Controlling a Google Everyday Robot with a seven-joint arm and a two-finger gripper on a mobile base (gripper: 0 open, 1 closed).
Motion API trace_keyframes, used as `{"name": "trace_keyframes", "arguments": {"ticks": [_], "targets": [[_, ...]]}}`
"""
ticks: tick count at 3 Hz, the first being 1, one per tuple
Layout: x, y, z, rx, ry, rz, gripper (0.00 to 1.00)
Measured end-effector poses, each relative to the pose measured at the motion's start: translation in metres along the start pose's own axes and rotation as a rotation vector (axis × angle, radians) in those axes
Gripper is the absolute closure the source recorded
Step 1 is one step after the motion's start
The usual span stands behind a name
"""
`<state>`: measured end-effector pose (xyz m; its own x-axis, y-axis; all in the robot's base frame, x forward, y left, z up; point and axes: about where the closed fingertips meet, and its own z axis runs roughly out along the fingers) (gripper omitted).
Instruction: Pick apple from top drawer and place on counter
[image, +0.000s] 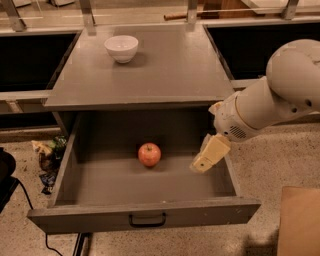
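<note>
The apple (149, 154), small and red-orange, lies on the floor of the open top drawer (145, 218), near its middle. The drawer is pulled fully out, with a small black handle on its front panel. My gripper (204, 162) hangs over the right part of the drawer, to the right of the apple and apart from it. The white arm reaches in from the right. The counter (165, 70) is the flat grey cabinet top above the drawer.
A white bowl (121, 48) stands on the counter's back left. Speckled floor lies right of the drawer. A brown box corner (300, 220) shows at bottom right. Small clutter (47, 155) and a black cable lie on the floor at left.
</note>
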<state>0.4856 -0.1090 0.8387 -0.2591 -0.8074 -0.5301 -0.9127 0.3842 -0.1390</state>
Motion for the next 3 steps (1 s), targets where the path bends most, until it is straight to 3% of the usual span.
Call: {"name": "trace_keyframes", "arguments": {"ticks": [1, 2, 3], "targets": [[-0.002, 0.004, 0.024, -0.04, -0.048, 0.03, 0.0], [-0.013, 0.015, 0.067, -0.073, -0.109, 0.074, 0.0], [-0.024, 0.021, 0.111, -0.074, -0.144, 0.104, 0.0]]}}
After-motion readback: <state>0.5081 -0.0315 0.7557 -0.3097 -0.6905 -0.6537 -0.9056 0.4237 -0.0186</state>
